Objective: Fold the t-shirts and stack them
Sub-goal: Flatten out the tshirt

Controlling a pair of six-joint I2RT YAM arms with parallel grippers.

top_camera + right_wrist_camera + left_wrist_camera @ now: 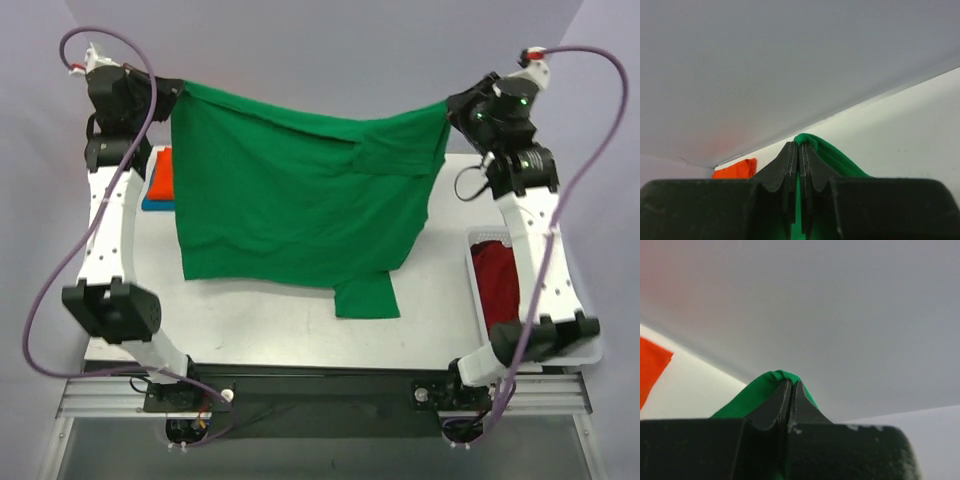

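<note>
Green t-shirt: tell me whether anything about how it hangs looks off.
Yes. The green t-shirt, stretched between the left tool and right tool, hangs lopsided: a sleeve dangles below its lower edge, and its right side is doubled over.

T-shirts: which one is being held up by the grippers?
The green tee, stretched between the left gripper and right gripper, both shut on it. The orange tee lies at the table's left edge; the red tee sits in the basket.

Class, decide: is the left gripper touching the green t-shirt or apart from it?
Touching. The left wrist view shows the left gripper shut, with a fold of the green t-shirt pinched between its jaws.
</note>
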